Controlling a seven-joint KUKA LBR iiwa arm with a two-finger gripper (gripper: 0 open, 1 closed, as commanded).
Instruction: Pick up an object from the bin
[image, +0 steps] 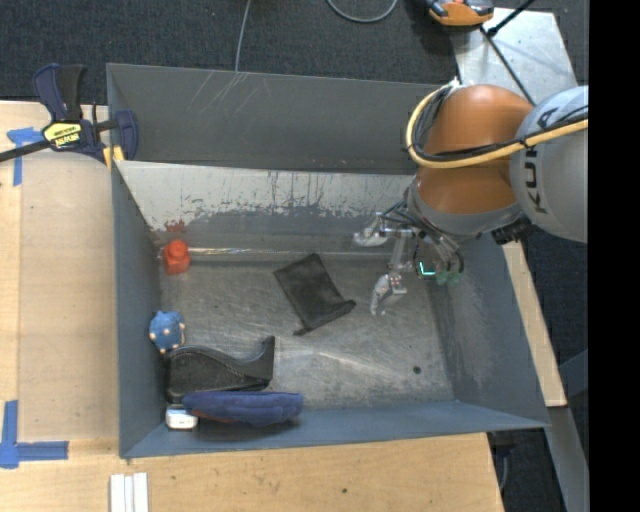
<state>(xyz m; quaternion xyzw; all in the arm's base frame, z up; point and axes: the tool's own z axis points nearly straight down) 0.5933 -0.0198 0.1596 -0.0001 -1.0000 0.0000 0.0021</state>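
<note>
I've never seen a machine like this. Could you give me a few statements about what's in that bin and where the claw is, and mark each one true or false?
1. The gripper hangs over the small orange-red thing. False: it is in the right part of the bin, just right of the dark flat piece.
2. The small orange-red thing stands at the back left of the bin. True.
3. The dark flat piece lies in the front left corner. False: it lies near the middle. The corner holds a black curved thing and a small white thing.
4. A long blue thing lies along the front wall. True.
</note>
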